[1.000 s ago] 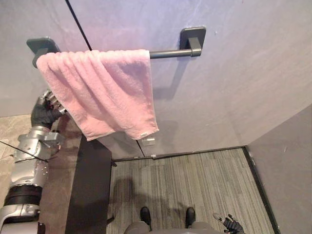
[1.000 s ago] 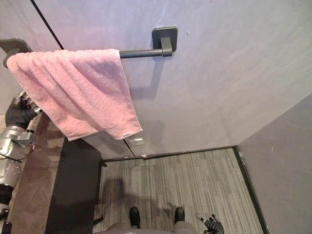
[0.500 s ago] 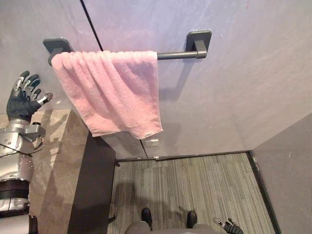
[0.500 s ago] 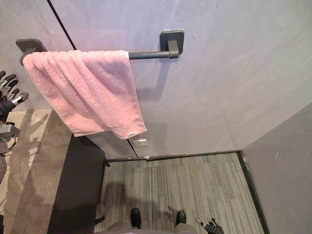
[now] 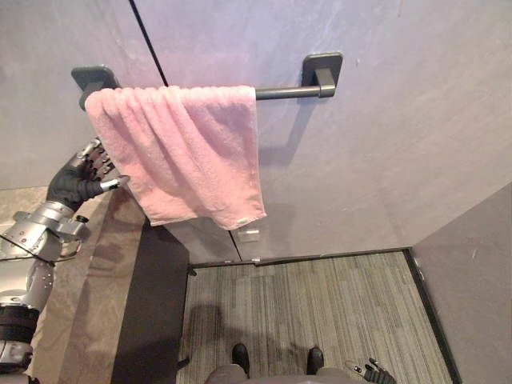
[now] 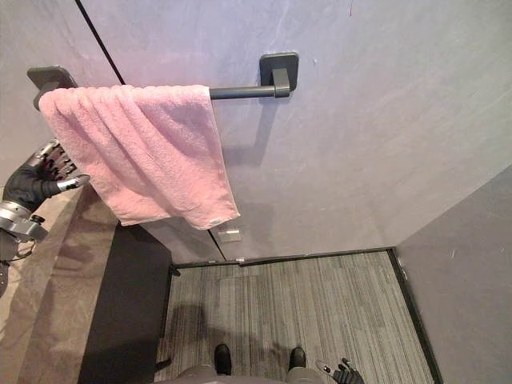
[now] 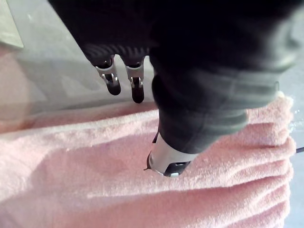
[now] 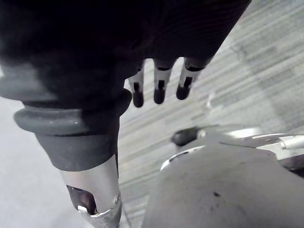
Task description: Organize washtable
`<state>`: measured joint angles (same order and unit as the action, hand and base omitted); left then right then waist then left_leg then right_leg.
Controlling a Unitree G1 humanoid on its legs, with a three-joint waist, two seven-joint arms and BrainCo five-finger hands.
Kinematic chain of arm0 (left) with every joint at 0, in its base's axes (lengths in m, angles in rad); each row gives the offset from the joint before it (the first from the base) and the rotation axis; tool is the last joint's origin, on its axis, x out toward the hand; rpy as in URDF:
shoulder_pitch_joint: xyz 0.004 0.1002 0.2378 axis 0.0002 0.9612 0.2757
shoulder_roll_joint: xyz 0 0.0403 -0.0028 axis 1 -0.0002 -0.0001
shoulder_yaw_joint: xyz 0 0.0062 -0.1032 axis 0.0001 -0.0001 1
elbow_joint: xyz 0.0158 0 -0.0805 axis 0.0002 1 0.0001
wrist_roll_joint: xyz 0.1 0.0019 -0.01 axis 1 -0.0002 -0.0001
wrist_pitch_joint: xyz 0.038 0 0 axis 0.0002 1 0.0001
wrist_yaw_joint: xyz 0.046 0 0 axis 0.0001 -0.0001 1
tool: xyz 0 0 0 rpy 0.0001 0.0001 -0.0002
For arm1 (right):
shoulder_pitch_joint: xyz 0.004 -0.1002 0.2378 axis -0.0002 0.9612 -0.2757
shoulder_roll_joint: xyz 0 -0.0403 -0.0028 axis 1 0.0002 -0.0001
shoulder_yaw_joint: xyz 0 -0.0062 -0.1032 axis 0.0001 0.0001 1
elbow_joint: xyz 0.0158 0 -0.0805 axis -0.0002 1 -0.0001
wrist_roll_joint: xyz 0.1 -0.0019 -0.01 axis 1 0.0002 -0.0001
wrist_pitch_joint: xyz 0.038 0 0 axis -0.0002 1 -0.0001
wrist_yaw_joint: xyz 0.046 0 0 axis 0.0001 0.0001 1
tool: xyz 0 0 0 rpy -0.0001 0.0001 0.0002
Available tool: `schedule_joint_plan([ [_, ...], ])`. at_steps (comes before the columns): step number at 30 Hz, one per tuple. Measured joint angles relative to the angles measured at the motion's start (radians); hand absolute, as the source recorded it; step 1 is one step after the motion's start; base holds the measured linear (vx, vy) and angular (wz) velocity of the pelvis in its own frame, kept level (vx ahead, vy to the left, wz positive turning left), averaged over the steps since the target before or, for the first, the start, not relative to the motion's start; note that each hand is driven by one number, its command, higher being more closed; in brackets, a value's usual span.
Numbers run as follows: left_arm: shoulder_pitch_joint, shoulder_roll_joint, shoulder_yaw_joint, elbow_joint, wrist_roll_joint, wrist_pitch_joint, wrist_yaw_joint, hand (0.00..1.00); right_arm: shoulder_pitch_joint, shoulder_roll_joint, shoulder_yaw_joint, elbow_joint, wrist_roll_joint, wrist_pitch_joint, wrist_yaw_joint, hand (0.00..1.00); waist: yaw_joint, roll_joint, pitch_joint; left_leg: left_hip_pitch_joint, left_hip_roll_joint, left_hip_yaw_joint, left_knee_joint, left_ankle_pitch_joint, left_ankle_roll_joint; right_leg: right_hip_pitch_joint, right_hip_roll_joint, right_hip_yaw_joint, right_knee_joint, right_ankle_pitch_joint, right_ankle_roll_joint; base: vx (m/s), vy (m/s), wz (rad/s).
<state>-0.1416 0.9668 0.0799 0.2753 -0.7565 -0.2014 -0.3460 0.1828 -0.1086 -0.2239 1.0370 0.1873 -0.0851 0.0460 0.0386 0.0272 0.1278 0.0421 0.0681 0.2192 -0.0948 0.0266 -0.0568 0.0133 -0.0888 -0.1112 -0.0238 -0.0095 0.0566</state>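
Left hand (image 5: 86,170), fingers loosely spread, hovers beside the pink towel (image 5: 184,148); wrist view shows its thumb (image 7: 167,160) over it.

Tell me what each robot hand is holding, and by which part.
Nothing is held. The left robot hand is open by the left edge of the pink towel; the right robot hand hangs open.

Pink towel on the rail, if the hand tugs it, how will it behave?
Probably floppy: the pink towel hangs in soft folds. It is merely draped over the rail, so a sideways tug may slide it off.
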Motion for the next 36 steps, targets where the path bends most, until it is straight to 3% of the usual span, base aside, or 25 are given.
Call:
schedule_joint_plan([
  [12,0.031,-0.066,0.004,-0.038,0.030,-0.014,0.110,0.00,-0.001,-0.007,0.000,0.002,0.000,0.001,-0.004,0.00,0.001,0.000,-0.019,0.001,0.000,-0.002,-0.001,0.000,0.000,0.003,0.000,-0.008,-0.001,0.000,0.000,0.00,0.000,0.00],
  [24,0.037,-0.326,0.171,-0.036,0.274,-0.047,0.371,0.00,-0.001,0.000,-0.013,0.012,-0.001,0.005,-0.030,0.00,0.005,-0.012,-0.026,-0.003,0.000,-0.020,-0.007,0.000,0.000,0.017,0.000,-0.023,-0.014,0.000,0.000,0.00,-0.004,0.04],
  [28,0.037,-0.378,0.171,-0.036,0.319,-0.047,0.395,0.00,-0.003,0.004,-0.015,0.008,-0.002,0.005,-0.031,0.00,0.002,-0.014,-0.025,-0.015,0.000,-0.019,-0.007,0.000,0.000,0.002,-0.001,-0.022,-0.013,0.000,0.000,0.00,0.000,0.00],
  [36,0.037,-0.397,0.169,-0.036,0.274,-0.047,0.366,0.00,-0.026,0.004,-0.016,0.006,-0.003,0.015,-0.043,0.00,-0.011,-0.020,-0.008,-0.035,0.000,-0.009,-0.003,-0.001,-0.001,-0.020,0.000,-0.015,-0.015,0.000,0.000,0.01,-0.005,-0.02],
])
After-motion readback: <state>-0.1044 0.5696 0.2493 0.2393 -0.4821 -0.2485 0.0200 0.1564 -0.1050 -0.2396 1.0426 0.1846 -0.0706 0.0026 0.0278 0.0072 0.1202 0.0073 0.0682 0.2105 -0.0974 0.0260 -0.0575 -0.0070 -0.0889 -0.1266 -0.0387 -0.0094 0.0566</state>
